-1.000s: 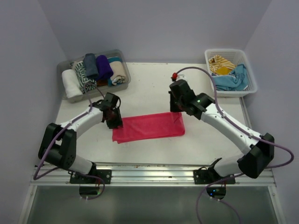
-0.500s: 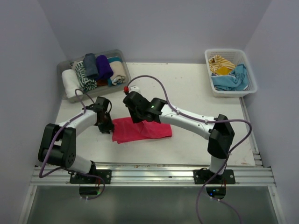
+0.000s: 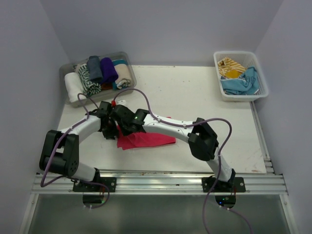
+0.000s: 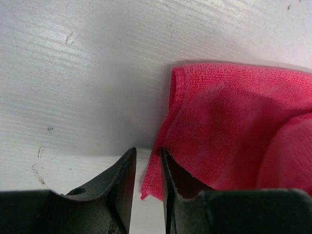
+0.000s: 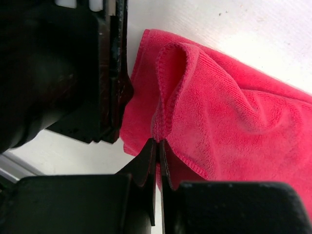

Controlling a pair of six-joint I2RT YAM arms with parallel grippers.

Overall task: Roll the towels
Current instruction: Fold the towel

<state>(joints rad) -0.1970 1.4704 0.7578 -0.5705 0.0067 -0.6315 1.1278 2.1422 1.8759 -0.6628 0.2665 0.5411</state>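
Note:
A hot pink towel lies doubled over on the table, left of centre. My right gripper reaches far across to the towel's left end and is shut on a bunched fold of its hem. The pink towel fills the right of that view. My left gripper stands right beside it at the same end. Its jaws are a narrow gap apart. The towel's corner hangs in that gap against the right finger, with bare table showing beside the left finger.
A clear tray at the back left holds several rolled towels, among them a white one and a purple one. A white lattice basket at the back right holds a yellow striped towel and a light blue towel.
My right arm has swept left across the table, dragging the towel's right edge over onto its left end. The left gripper has shifted slightly left and its jaws have narrowed.

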